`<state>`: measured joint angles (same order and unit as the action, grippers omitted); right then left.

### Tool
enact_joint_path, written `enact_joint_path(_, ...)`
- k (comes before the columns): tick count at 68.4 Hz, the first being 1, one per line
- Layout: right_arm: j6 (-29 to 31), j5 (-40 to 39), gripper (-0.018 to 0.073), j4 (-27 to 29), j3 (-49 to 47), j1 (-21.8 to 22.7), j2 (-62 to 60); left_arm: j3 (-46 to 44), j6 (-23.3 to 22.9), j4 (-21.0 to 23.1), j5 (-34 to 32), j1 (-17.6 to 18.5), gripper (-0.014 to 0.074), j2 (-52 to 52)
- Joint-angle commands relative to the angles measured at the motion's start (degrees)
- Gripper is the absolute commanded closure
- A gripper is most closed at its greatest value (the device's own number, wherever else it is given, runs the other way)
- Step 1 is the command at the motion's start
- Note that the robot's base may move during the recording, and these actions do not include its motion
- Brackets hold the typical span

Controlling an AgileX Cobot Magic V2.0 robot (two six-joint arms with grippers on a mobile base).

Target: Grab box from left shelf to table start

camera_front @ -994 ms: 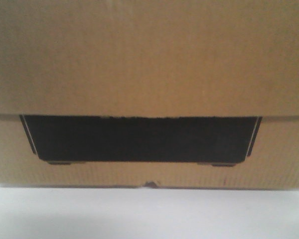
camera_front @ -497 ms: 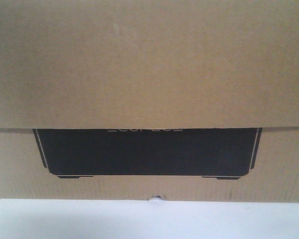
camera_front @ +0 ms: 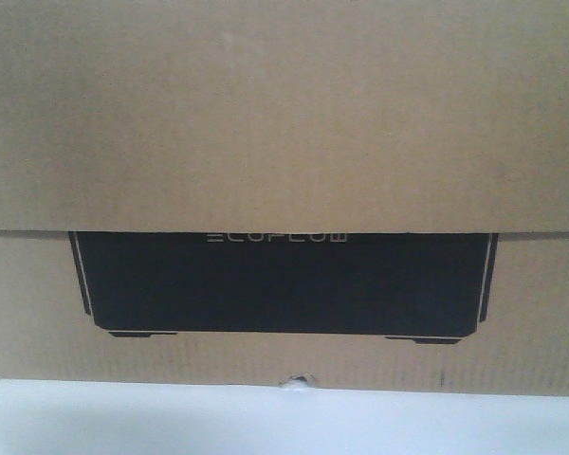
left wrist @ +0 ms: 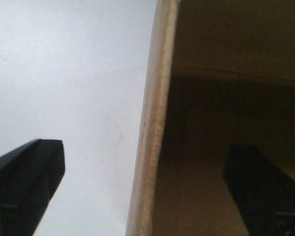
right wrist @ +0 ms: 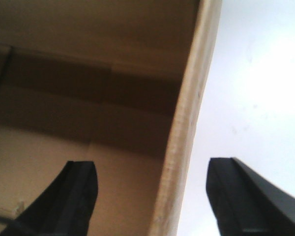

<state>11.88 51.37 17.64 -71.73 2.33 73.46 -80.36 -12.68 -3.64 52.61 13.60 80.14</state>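
The brown cardboard box (camera_front: 284, 123) fills the front view, and its black printed panel (camera_front: 284, 284) with pale lettering faces me. It rests on the white table (camera_front: 284, 427). In the left wrist view, my left gripper (left wrist: 145, 164) is open and straddles the box's pale wall edge (left wrist: 155, 118); one finger is inside the box and the other is over the table (left wrist: 64, 73). In the right wrist view, my right gripper (right wrist: 151, 169) is open and straddles the opposite wall edge (right wrist: 187, 118) the same way. The fingers stand apart from the walls. The left shelf is out of view.
The box blocks everything beyond it in the front view. White table surface (right wrist: 255, 73) lies outside the box on both sides. The box's inside (right wrist: 64, 98) looks bare and shadowed.
In the front view the box's bottom edge and black panel have shifted down, narrowing the white strip. The upper flap edge then rose, uncovering the pale lettering.
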Motion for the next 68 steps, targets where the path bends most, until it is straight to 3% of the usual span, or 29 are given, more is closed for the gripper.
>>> enact_joint_path(1, 0.63, -2.67, 0.0010, 0.42, -3.71, 0.02, -4.87, -3.35, 1.50, 0.00, -1.73, 0.01, 0.0040, -5.47)
enact_joint_path(6, 0.63, -2.78, 0.0068, 0.42, -4.29, 0.02, -8.09, -3.36, 2.05, 0.00, -1.86, 0.01, 0.0074, -8.83)
enact_joint_path(12, 0.63, -2.80, 0.0199, 0.42, -3.98, 0.02, -11.87, -2.63, 4.20, -0.11, -1.86, 0.01, 0.0155, -12.92)
enact_joint_path(23, 0.63, -3.98, 0.0523, 0.36, -0.33, 0.02, -18.91, 2.85, 5.15, -1.38, -3.67, 0.01, 0.0433, -20.87)
enact_joint_path(32, 0.63, -7.67, 0.0502, 0.36, 6.43, 0.02, -24.71, 12.03, 5.15, -1.49, -7.66, 0.01, 0.0706, -28.31)
enact_joint_path(37, 0.63, -9.94, 0.0502, 0.23, 11.43, 0.02, -28.84, 17.56, 5.20, -1.49, -10.70, 0.01, 0.0677, -33.04)
enact_joint_path(53, 0.70, -18.21, 0.0502, -0.93, 27.63, 0.02, -43.69, 36.60, 5.20, -1.62, -21.57, 0.01, 0.0696, -50.73)
enact_joint_path(68, 0.75, -25.37, 0.0502, -1.21, 40.04, 0.02, -57.40, 47.52, 5.20, -1.62, -28.06, 0.01, 0.0696, -62.75)
